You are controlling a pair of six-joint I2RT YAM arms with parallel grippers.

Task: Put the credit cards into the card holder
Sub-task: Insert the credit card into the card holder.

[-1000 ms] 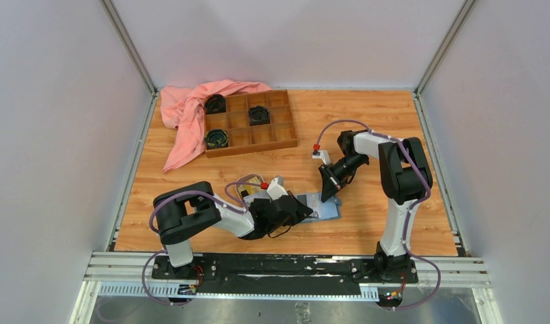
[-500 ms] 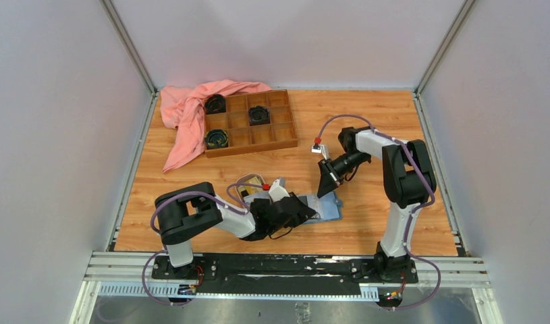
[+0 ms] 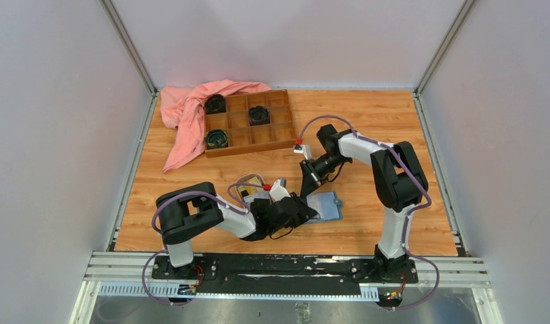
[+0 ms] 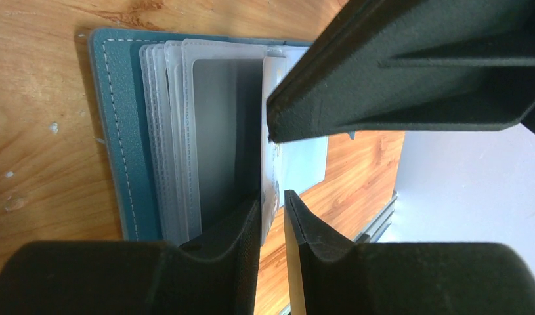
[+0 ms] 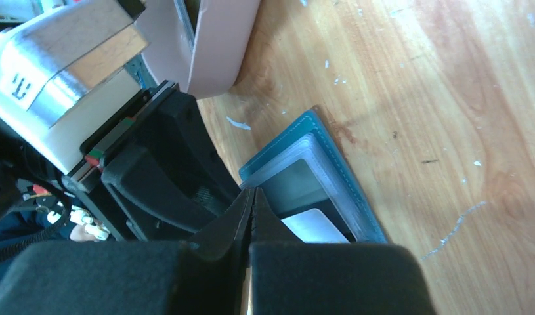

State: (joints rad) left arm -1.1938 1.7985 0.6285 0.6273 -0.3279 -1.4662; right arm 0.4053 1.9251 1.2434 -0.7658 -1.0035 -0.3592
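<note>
card holder (image 3: 328,206): lies open on the worktop (image 3: 366,121), near the middle, just right of my left claw (image 4: 271,210).
left claw: narrow gap, with the pale card (image 4: 297,164) edge in it, by the sleeves.
right claw (image 5: 251,203): pinched shut, empty, over the holder's far edge.
progress: I'd guess one card's almost seated; can't spot the others.

The card holder (image 4: 113,131) is teal-blue with pale stitching and frosted grey sleeves; the surface (image 3: 373,115) shows orange wood grain, the cloth (image 3: 183,115) pink.
</note>
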